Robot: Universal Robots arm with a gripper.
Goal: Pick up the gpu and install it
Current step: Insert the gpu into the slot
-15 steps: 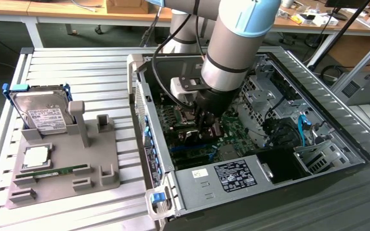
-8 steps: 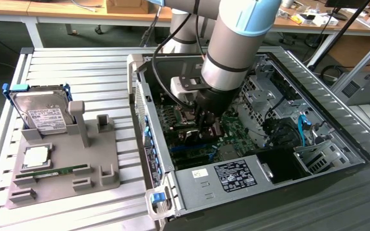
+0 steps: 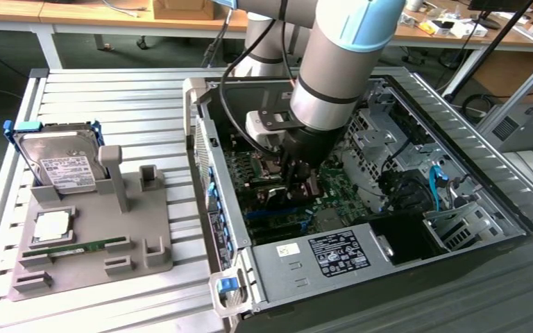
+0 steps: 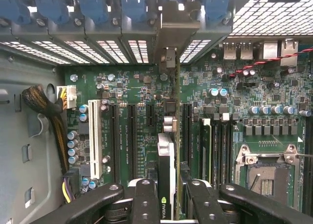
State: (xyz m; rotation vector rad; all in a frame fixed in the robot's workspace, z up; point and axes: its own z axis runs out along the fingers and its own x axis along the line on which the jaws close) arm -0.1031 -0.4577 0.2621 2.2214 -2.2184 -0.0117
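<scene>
The gpu shows edge-on in the wrist view, a thin dark card with a green logo near my fingers and its metal bracket up against the case's rear slot openings. My gripper is opening around it, one black finger on each side. The card stands upright over the green motherboard, in line with the long black slots. Whether it sits in a slot I cannot tell. In the exterior view the gripper reaches down inside the open computer case, just above the motherboard.
A grey fixture tray on the exterior view's left holds a silver hard drive, a processor chip and a green memory stick. Inside the case are the power supply, a cable bundle, a white slot and the processor socket.
</scene>
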